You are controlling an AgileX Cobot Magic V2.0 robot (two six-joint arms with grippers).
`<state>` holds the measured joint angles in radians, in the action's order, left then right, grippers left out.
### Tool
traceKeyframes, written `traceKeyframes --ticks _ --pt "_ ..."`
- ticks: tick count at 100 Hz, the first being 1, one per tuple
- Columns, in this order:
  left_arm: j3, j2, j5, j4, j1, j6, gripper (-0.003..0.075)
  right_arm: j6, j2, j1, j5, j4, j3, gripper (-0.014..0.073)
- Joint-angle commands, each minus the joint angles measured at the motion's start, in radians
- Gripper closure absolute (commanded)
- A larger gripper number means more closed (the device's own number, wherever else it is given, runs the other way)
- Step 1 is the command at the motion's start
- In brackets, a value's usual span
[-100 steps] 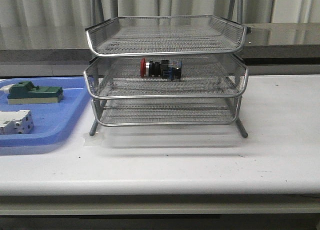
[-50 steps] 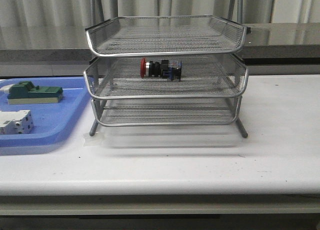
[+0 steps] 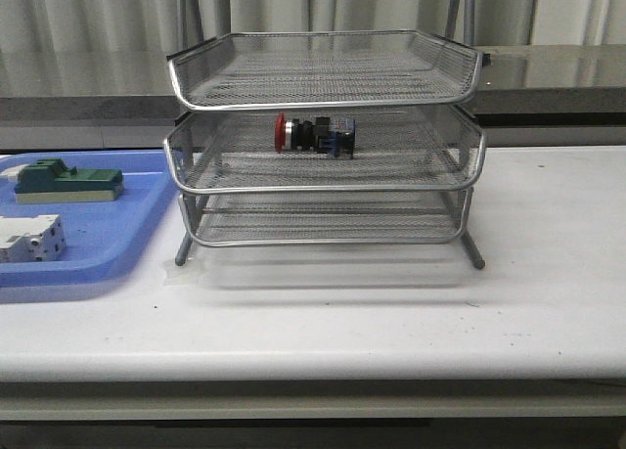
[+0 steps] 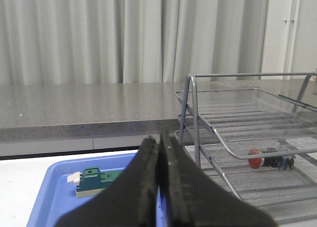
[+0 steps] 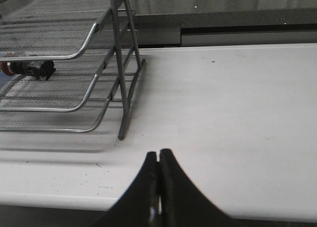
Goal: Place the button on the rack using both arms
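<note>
Clear of the rack point(image 3: 323, 141) holding the button point(image 3: 313, 134), both arms' jaws are pressed closed, gripping nothing.

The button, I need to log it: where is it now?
In the front view, the button lies on its side on the middle tier of the rack, near centre, red cap pointing left toward the blue tray.

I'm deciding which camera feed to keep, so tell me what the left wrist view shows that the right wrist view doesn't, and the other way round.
Only the left wrist view shows the blue tray with the green block in it, plus the left gripper, shut and empty. Only the right wrist view shows the bare white table beside the rack and the right gripper, also shut and empty. Both show the rack with the button lying on its middle tier.
</note>
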<state>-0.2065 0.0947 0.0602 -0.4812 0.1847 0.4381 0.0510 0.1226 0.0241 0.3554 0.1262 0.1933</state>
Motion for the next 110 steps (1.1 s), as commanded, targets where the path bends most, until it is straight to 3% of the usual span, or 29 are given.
traceKeyframes --ticks 1,51,110 --pt "-0.027 0.011 -0.074 -0.012 -0.001 -0.006 0.074 -0.022 -0.027 0.004 -0.111 -0.021 -0.007 0.0654" --pt "-0.027 0.011 -0.074 -0.012 -0.001 -0.006 0.074 -0.026 -0.154 0.055 -0.32 -0.071 -0.206 0.0654" --pt "-0.027 0.011 -0.074 -0.012 -0.001 -0.006 0.074 -0.026 -0.154 0.055 -0.35 -0.071 -0.203 0.0654"
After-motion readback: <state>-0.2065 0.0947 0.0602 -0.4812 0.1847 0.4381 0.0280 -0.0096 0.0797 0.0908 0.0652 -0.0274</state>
